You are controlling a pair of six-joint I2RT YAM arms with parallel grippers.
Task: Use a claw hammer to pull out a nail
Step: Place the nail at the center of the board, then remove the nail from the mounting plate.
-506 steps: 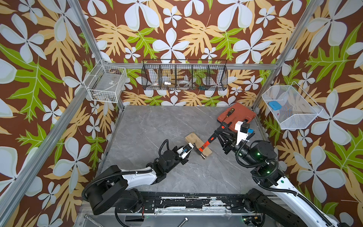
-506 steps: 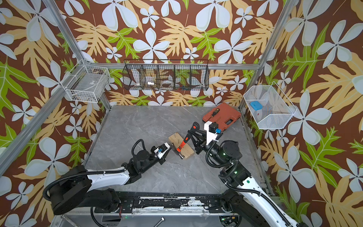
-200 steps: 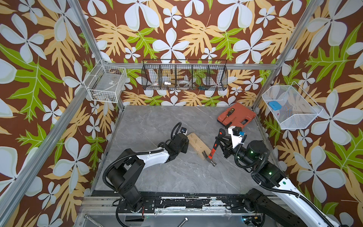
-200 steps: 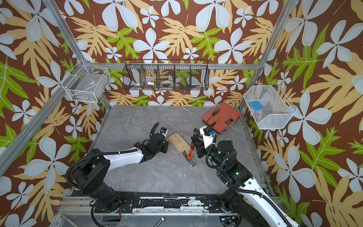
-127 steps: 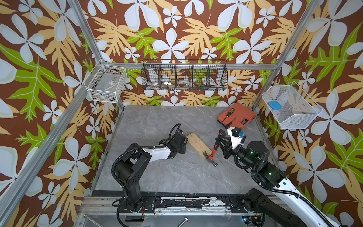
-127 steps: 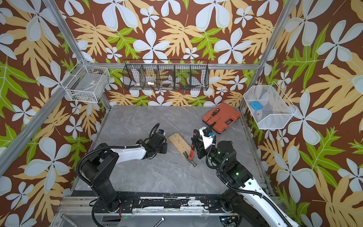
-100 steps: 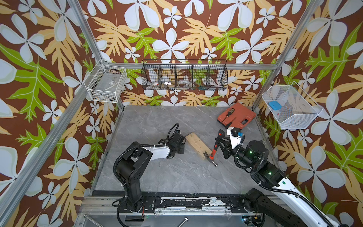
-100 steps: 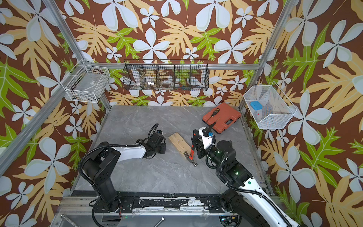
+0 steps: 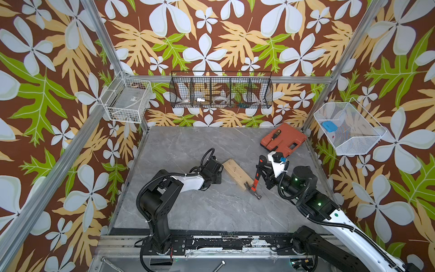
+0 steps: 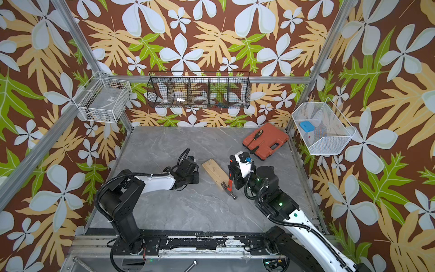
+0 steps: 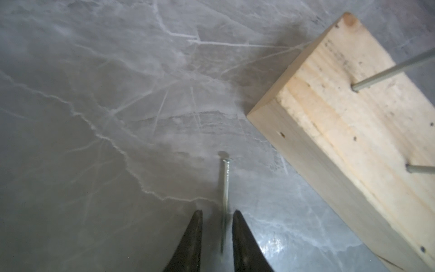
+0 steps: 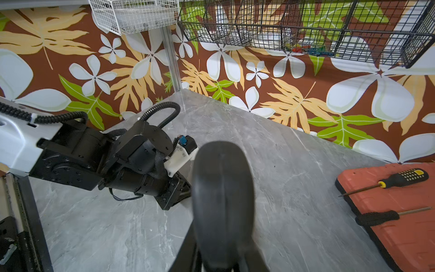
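The claw hammer (image 9: pixel 255 182) stands steeply, its silver head down by the near end of the wooden block (image 9: pixel 236 173). My right gripper (image 9: pixel 264 169) is shut on its handle. In the right wrist view the black handle end (image 12: pixel 223 200) fills the middle. My left gripper (image 9: pixel 218 177) points down at the table left of the block's far end. In the left wrist view its dark fingertips (image 11: pixel 196 226) stand slightly apart, open. A loose nail (image 11: pixel 225 186) lies in the gap, and I see neither tip touch it. Two more nails (image 11: pixel 390 70) stick out of the block (image 11: pixel 353 131).
An orange-red tool case (image 9: pixel 283 141) with a small screwdriver (image 9: pixel 274 136) lies at the back right of the grey table (image 9: pixel 211 212). A black wire basket (image 9: pixel 221 90) and two white baskets (image 9: pixel 127 101) (image 9: pixel 346 129) hang on the walls.
My left gripper has drawn back a little from the block and has come down to the loose nail on the table. The right gripper still holds the hammer but has lowered it and turned it steeper.
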